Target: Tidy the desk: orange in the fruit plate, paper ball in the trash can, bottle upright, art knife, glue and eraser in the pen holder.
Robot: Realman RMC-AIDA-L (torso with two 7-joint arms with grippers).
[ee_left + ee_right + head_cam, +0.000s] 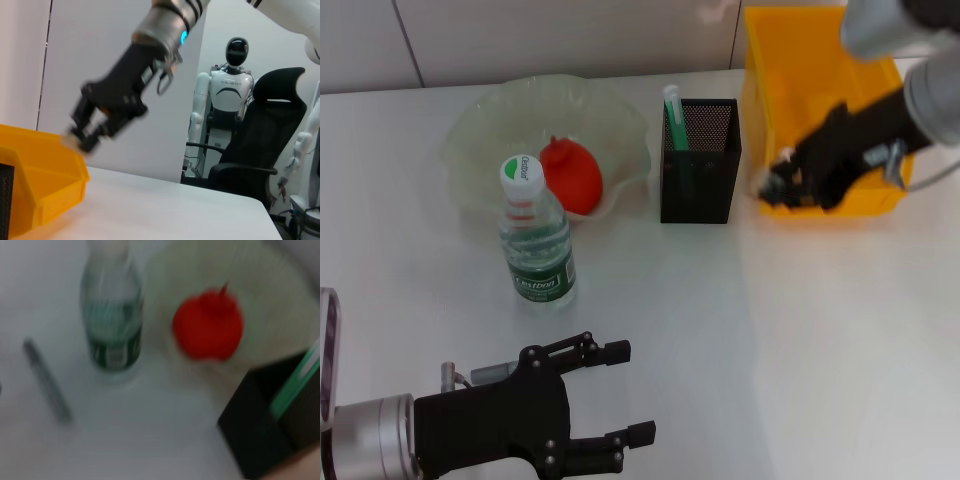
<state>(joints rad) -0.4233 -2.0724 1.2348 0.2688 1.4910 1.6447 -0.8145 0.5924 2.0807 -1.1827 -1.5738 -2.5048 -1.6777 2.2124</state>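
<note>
A red-orange fruit, the orange [572,176], lies in the translucent fruit plate [490,120]. In front of the plate the bottle [536,238] stands upright. The black mesh pen holder [700,165] holds a green and white stick, apparently the glue [674,112]. My right gripper [782,182] hangs blurred over the front left corner of the yellow trash can [820,90], opening around a pale lump, the paper ball [762,183]. My left gripper [625,393] is open low over the table's near edge. The grey art knife [480,375] lies beside it. The eraser is out of view.
The right wrist view shows the bottle [111,315], the orange [209,326], the pen holder [265,430] and the art knife [47,382] on the white table. A humanoid robot [227,95] and a black chair [265,145] stand beyond the table.
</note>
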